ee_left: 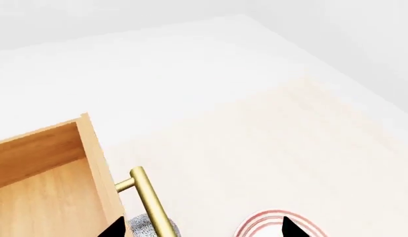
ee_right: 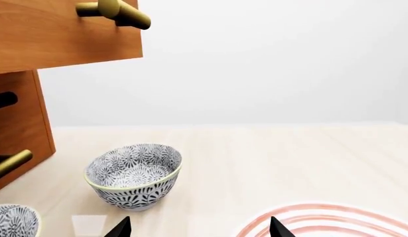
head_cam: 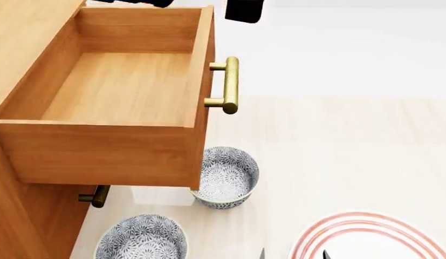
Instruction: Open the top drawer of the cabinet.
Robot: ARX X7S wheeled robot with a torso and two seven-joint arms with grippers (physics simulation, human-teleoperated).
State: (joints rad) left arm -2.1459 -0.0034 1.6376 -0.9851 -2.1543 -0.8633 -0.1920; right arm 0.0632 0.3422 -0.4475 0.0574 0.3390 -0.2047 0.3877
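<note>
**Top drawer stands pulled out, both arms clear of it**

In the head view the tall orange-brown wooden cabinet (head_cam: 21, 216) fills the nine o'clock side. Its top drawer (head_cam: 115, 86), an orange-brown box with a lighter wood interior, stands pulled far out over the pale floor (head_cam: 338, 140), its inside bare. The drawer's brass cylindrical bar handle (head_cam: 231, 84) sits at the drawer's three o'clock face, with nothing gripping it. Under the drawer, a lower brass handle (head_cam: 97, 195) peeks out of the cabinet front.

At about five o'clock on the floor lies a white plate with red rings (head_cam: 366, 240). A blue-and-white patterned bowl (head_cam: 226, 176) stands just below the drawer's front corner, and a second patterned bowl (head_cam: 140, 237) rests at seven o'clock, near the cabinet.

The left gripper (ee_left: 200, 229) hangs beside the handle without touching it, fingertips spread wide apart. The right gripper (ee_right: 198, 229) hovers low between the first bowl and the plate, its fingertips likewise spread, holding nothing.
</note>
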